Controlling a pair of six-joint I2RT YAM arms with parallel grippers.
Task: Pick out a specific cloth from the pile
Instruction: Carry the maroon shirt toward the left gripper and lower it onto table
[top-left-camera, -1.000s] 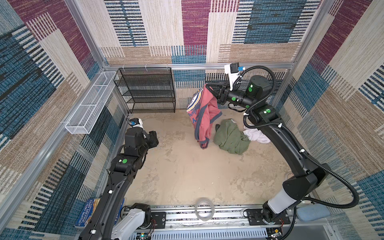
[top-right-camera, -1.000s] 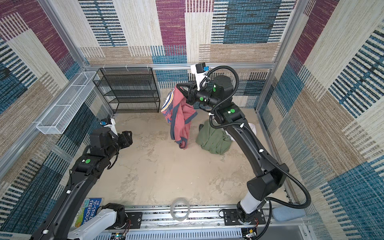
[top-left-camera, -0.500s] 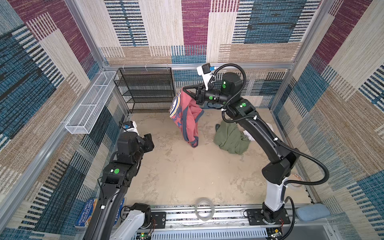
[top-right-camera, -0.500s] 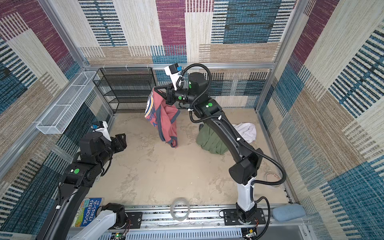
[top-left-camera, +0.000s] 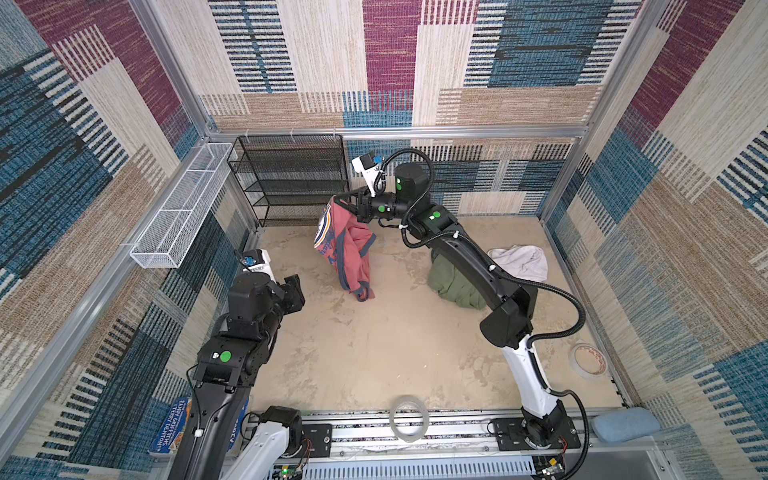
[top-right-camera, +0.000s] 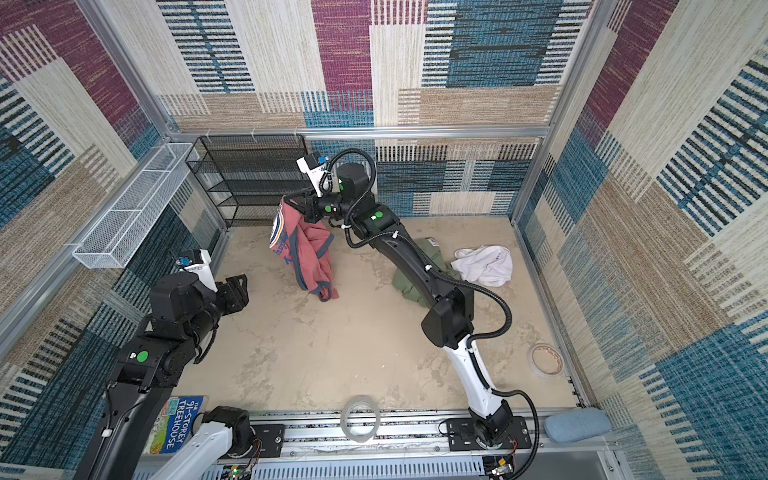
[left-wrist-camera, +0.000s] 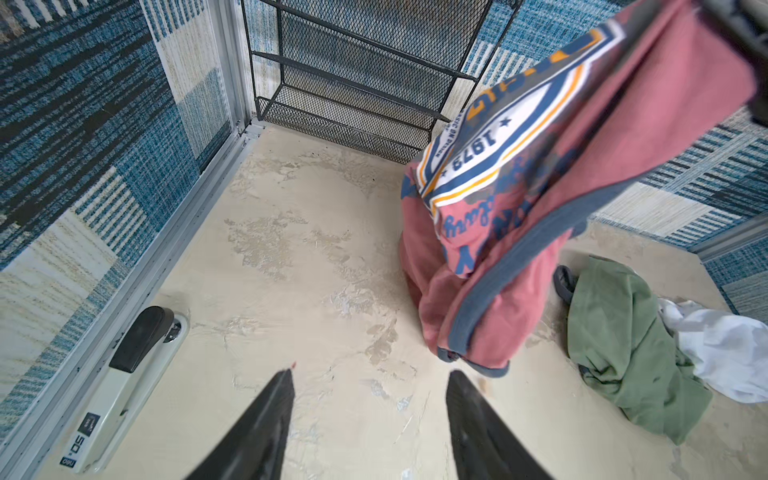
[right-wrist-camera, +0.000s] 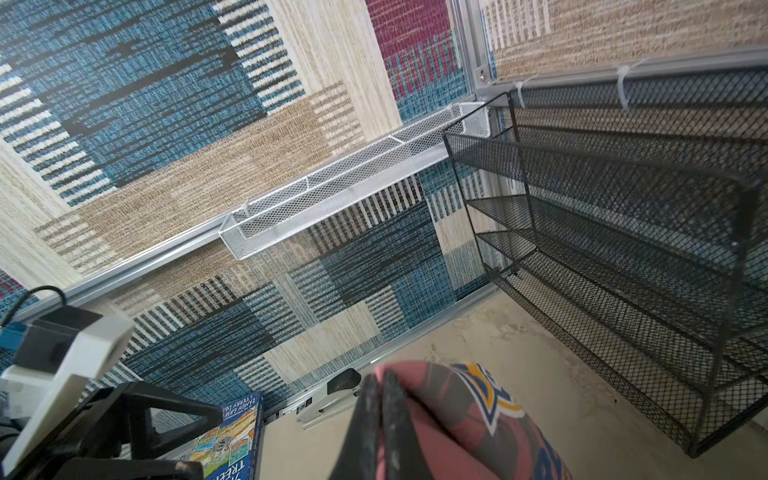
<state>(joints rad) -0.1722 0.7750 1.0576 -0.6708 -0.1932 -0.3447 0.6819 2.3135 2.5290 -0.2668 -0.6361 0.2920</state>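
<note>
The cloth (top-left-camera: 353, 249), a salmon-red T-shirt with navy trim and a white, orange and navy print, hangs in the air left of the pile, its lowest hem near the floor. My right gripper (top-left-camera: 340, 201) is shut on its top edge; in the right wrist view the fingertips (right-wrist-camera: 380, 376) pinch red fabric (right-wrist-camera: 449, 424). The pile lies at the back right: an olive green garment (top-left-camera: 451, 282) and a white one (top-left-camera: 519, 262), partly behind my right arm. My left gripper (top-left-camera: 297, 291) is open and empty, well above the table at the left; in its wrist view (left-wrist-camera: 370, 374) the cloth (left-wrist-camera: 582, 145) hangs just beyond it.
A black mesh rack (top-left-camera: 291, 178) stands against the back wall behind the cloth. A white wire basket (top-left-camera: 183, 208) hangs on the left wall. A stapler (left-wrist-camera: 124, 374) lies along the left wall. Tape rolls (top-left-camera: 409, 417) (top-left-camera: 588, 359), a book (top-right-camera: 178, 424) and a blue pad (top-left-camera: 625, 424) are near the front.
My right arm has swung the hanging cloth leftward, away from the pile, towards the rack. My left gripper has drifted slightly towards the front, still open.
</note>
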